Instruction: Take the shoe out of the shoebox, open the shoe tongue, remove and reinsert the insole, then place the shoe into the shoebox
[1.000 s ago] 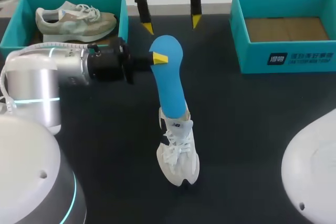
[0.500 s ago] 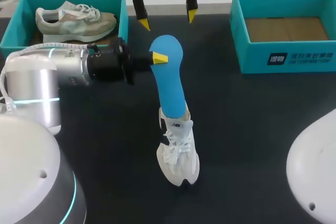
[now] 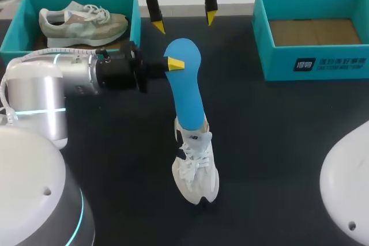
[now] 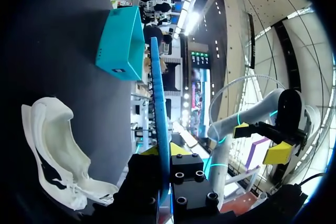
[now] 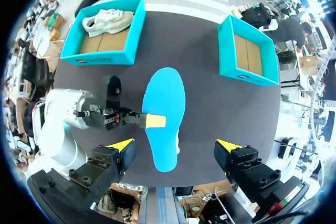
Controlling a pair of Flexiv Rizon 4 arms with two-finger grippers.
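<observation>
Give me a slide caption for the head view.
Left tool shut on the blue insole, its lower end at the white sneaker opening; right tool hangs open beyond it.

You've got a matt blue insole (image 3: 187, 84), probably foam; white cloth shoe (image 3: 196, 171); matt black surface (image 3: 277, 131); cardboard shoebox (image 3: 314, 64).

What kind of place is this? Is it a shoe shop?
Probably a robot training lab, not a shop: the left claw holds a blue insole over a white shoe, with a teal shoebox nearby.
</observation>
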